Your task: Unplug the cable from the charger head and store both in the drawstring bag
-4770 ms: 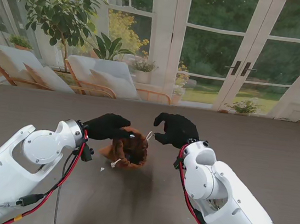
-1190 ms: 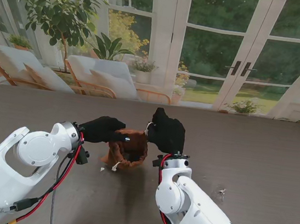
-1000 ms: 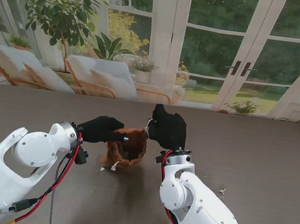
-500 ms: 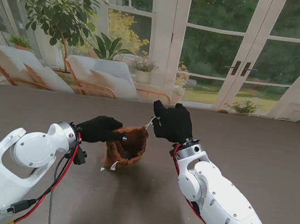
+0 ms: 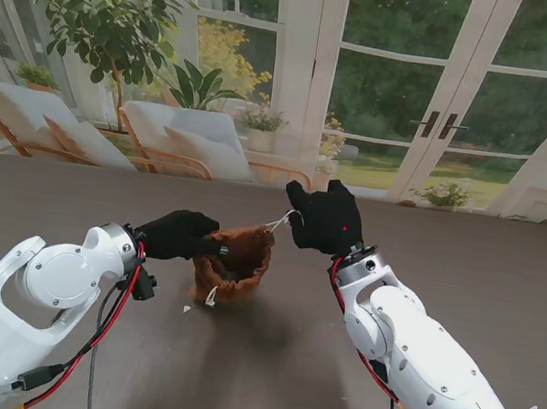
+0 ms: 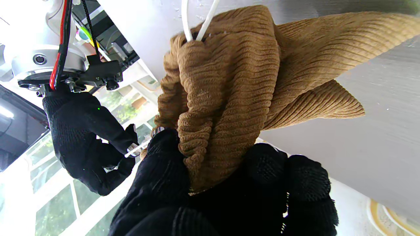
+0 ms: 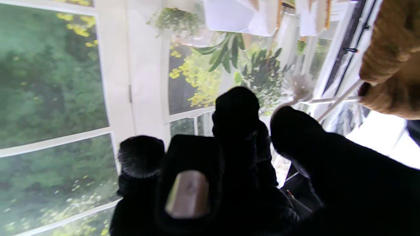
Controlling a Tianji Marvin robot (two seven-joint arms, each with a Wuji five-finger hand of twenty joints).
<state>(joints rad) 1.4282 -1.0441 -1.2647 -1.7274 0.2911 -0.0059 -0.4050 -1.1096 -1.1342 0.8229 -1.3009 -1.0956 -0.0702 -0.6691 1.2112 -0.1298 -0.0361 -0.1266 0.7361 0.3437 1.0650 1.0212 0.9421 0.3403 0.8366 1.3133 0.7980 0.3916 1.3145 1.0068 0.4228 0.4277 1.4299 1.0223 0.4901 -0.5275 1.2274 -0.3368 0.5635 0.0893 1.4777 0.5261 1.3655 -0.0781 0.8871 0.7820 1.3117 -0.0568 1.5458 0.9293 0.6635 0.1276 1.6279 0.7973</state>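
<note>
**Ann:** Stand view first. Where did the drawstring bag [image 5: 233, 263] sit?

**Bo:** Just left of the frame's centre, held above the worktop [image 5: 466, 270], mouth up. The left hand [image 5: 181, 235] was clenched on the bag's left rim. The right hand [image 5: 327, 220] was up and to the right of the bag, pinching the white drawstring [image 5: 277, 224], which ran as a short line from the bag's upper-right rim to that hand.

**Ann:** So the cord's long axis?

**Bo:** Slanted, lower left to upper right in the frame, pointing away from the left hand. The two hands stood on opposite sides of the bag; I judged a pull along that line would cinch the mouth.

**Ann:** Left wrist view?

**Bo:** The left hand [image 6: 226, 193] filled the bottom of the frame, gripping a bunched fold of the ribbed tan bag [image 6: 229, 85]. The right hand [image 6: 87, 144] appeared at centre left, holding the cord [image 6: 137, 148] by its end.

**Ann:** Right wrist view?

**Bo:** Right hand [image 7: 236, 170] curled at the bottom, the cord [image 7: 338, 98] running from its thumb towards the bag [image 7: 390, 55] in the upper-right corner.

**Ann:** Cable and charger head?

**Bo:** Neither could be seen; presumably inside the bag, but I couldn't tell.
</note>
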